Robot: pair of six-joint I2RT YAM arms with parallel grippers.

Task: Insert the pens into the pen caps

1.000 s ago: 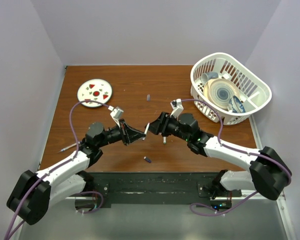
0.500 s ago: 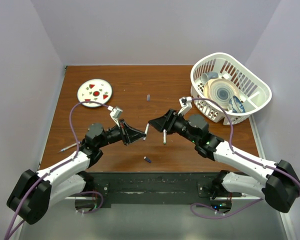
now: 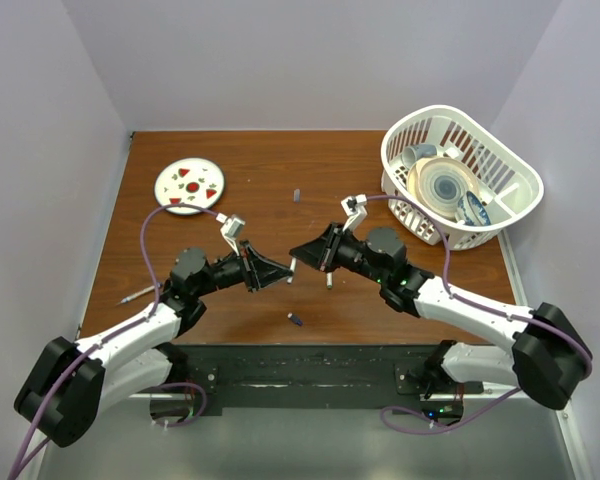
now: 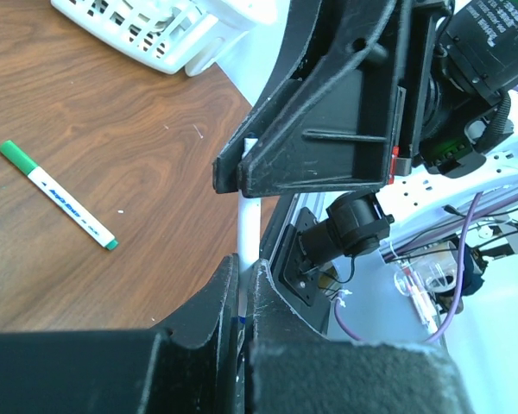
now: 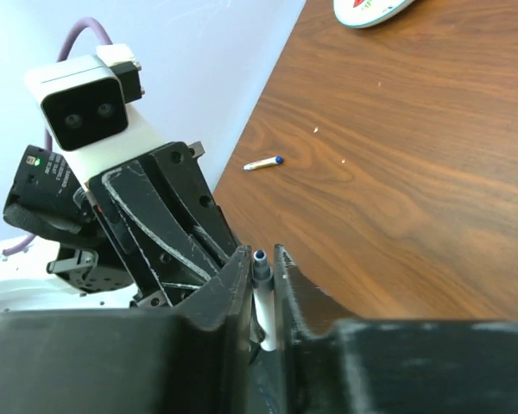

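Pen (image 4: 249, 224) with white barrel is gripped at once by left fingers (image 4: 211, 297) and right fingers (image 5: 229, 285); green-capped pen (image 4: 59, 196) lies on the surface (image 4: 112, 103)

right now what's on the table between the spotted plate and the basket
A small dark pen cap on bare table, about midway from plate to basket, top view.

We see a short stretch of the white pen (image 4: 249, 226); its ends poke out past the left gripper (image 4: 243, 269) and the right gripper (image 4: 240, 166), both clamped on it.
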